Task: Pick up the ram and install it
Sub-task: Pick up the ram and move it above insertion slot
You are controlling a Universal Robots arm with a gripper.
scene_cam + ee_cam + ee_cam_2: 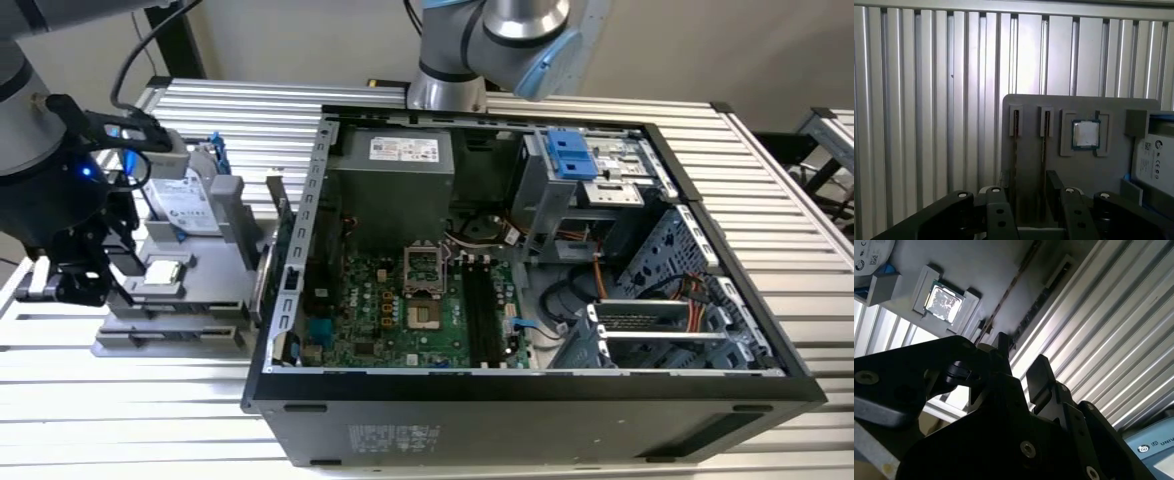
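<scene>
Poised with gripper (pixel 1024 182) fingers apart over ram (pixel 1015 145), 1 of 2 sticks on edge in gray holder (pixel 1027 107) beside processor chip (pixel 1085 134); likely to clip neighbouring stick (pixel 1045 142) or tilt thin board if closed off-centre.

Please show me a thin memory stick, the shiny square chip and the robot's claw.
Thin dark ram stick (pixel 1015 150), first wrist view: its long edge.
Square silver processor chip (pixel 1085 134), first wrist view: its top face.
Black gripper (pixel 1020 356), second wrist view: between its fingertips.

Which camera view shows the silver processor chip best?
The first wrist view: the processor chip faces the camera squarely in the gray holder. The second wrist view shows it obliquely, glaring; the exterior view, far off.
</scene>
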